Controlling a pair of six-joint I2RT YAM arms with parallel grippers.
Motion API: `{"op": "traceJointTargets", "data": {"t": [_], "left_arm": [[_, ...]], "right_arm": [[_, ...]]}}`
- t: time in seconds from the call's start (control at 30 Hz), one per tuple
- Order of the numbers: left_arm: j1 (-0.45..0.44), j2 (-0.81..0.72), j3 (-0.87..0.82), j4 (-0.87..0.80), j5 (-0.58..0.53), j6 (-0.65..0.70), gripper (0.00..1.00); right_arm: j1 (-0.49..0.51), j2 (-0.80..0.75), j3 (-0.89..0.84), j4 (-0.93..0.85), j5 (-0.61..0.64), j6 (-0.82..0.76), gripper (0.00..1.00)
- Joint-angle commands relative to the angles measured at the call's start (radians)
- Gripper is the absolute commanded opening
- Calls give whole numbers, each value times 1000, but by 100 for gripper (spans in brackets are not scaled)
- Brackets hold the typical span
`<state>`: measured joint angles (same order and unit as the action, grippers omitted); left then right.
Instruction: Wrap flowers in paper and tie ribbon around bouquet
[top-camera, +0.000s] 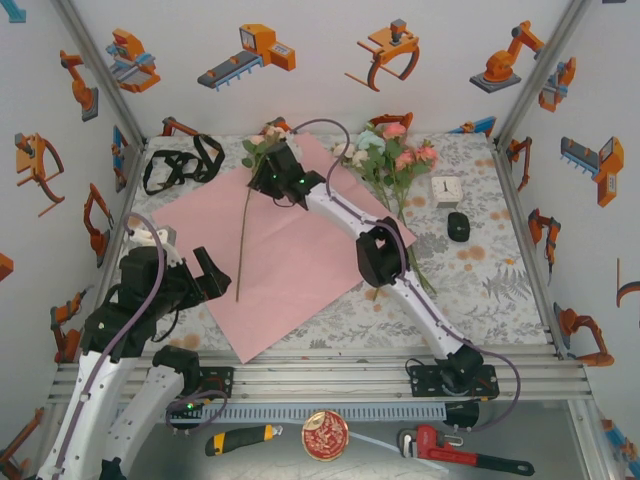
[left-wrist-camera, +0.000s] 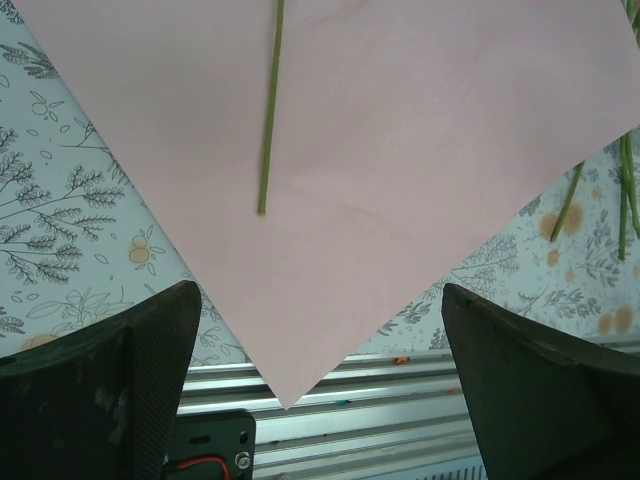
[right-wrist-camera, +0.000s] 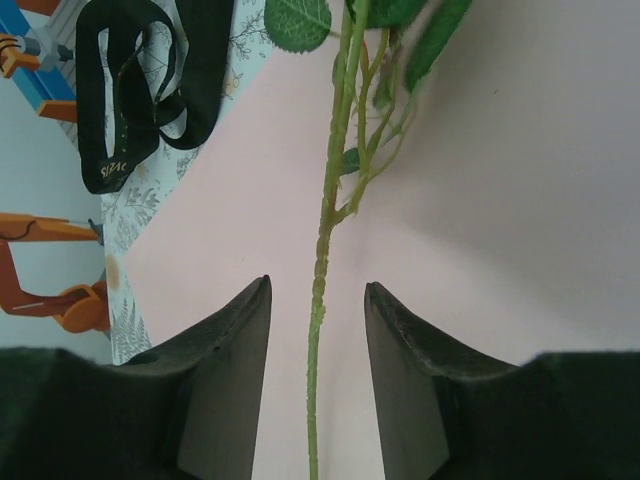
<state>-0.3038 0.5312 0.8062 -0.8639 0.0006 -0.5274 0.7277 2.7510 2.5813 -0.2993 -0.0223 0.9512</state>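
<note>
Floral tablecloth (top-camera: 480, 280), pink-side-up paper (top-camera: 300, 260) spread on it. I see one stem (top-camera: 243, 240) lying along paper's middle. Right gripper (right-wrist-camera: 318, 288) unclenched, fingers either side of stem, not touching. Left gripper (left-wrist-camera: 320, 290) gaping by paper's near-left edge. Flowers (top-camera: 395, 155) right of paper, ribbon (top-camera: 180, 163) off its far-left corner.

The floral-clothed bench (top-camera: 480, 280) carries the paper (top-camera: 290, 270), pink side up, flowers (top-camera: 395, 155) beside it, a black ribbon (top-camera: 180, 165), a small clock (top-camera: 445, 190) and a mouse (top-camera: 458, 226).
</note>
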Motion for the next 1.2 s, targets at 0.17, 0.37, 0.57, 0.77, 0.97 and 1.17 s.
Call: {"op": "traceJointTargets", "data": {"t": [0.17, 0.37, 0.57, 0.77, 0.97, 1.17], "left_arm": [[7, 1, -12, 146, 126, 43, 95], [5, 38, 7, 256, 231, 54, 93], [5, 108, 49, 308, 390, 124, 92], [3, 166, 89, 312, 474, 207, 92], [1, 201, 93, 327, 416, 198, 92], [-2, 218, 87, 339, 385, 163, 92]], "right_arm": [[-106, -498, -335, -115, 31, -272, 43], [-268, -706, -561, -296, 192, -530, 43], [-413, -749, -682, -324, 173, -667, 41], [-447, -623, -607, -357, 57, -779, 38], [-461, -465, -497, -410, 47, -775, 32], [-479, -403, -474, -433, 57, -776, 25]]}}
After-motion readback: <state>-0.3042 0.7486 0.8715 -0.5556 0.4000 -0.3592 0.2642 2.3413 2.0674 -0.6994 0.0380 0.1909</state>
